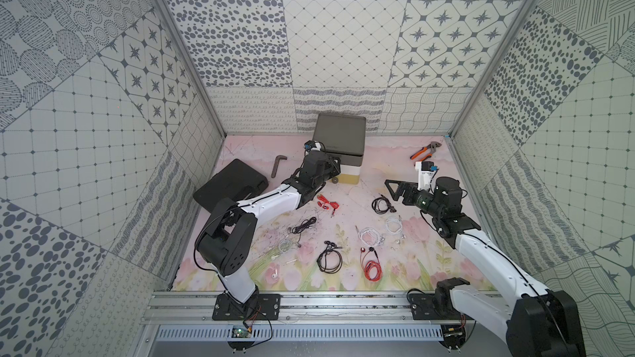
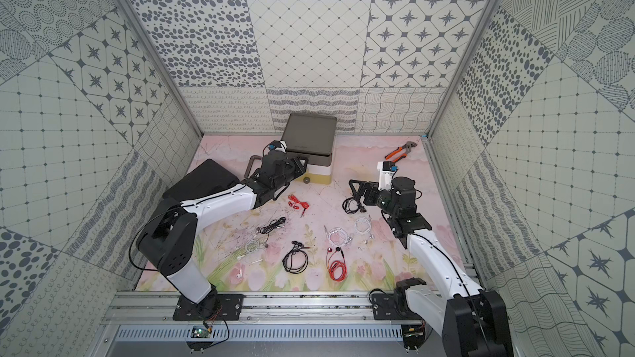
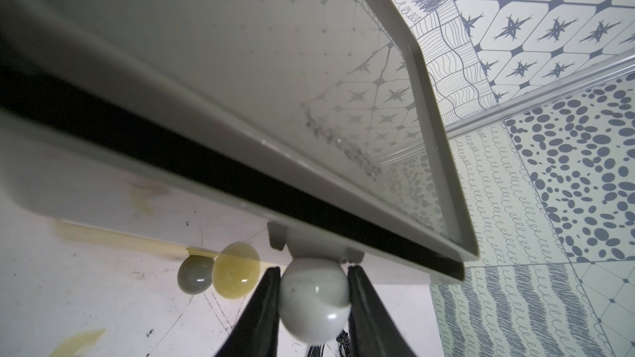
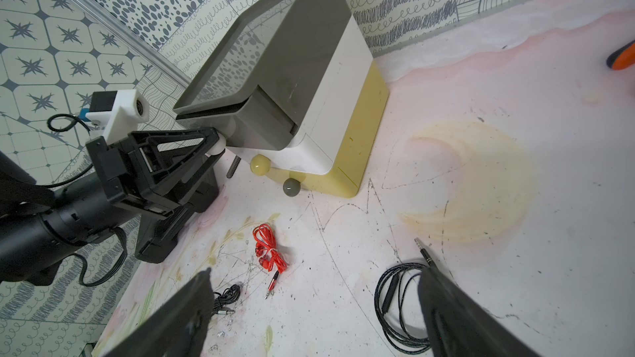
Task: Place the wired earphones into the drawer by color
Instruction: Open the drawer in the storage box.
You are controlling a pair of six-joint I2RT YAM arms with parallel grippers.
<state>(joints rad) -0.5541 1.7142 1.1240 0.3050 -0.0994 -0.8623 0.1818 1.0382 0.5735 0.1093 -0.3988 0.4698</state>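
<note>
The drawer [image 1: 340,139] [image 2: 311,135] stands at the back of the mat, its tiers dark grey, white and yellow. My left gripper [image 3: 314,290] [image 1: 338,165] is shut on the whitish ball knob [image 3: 314,303] of the top grey tier, which sticks out slightly in the right wrist view [image 4: 261,121]. Several wired earphones lie on the mat: red [image 1: 328,203] [image 4: 269,252], black [image 1: 380,205] [image 4: 398,303], black [image 1: 302,225], white [image 1: 369,234], black [image 1: 329,257], red [image 1: 372,266]. My right gripper [image 1: 391,190] [image 4: 318,273] is open and empty, above the black bundle.
A flat black case [image 1: 230,183] lies at the left beside a hex key [image 1: 276,164]. Orange-handled pliers [image 1: 424,151] lie at the back right. A yellow knob [image 4: 260,165] and a grey knob [image 4: 291,187] stick out below the held one. Patterned walls close three sides.
</note>
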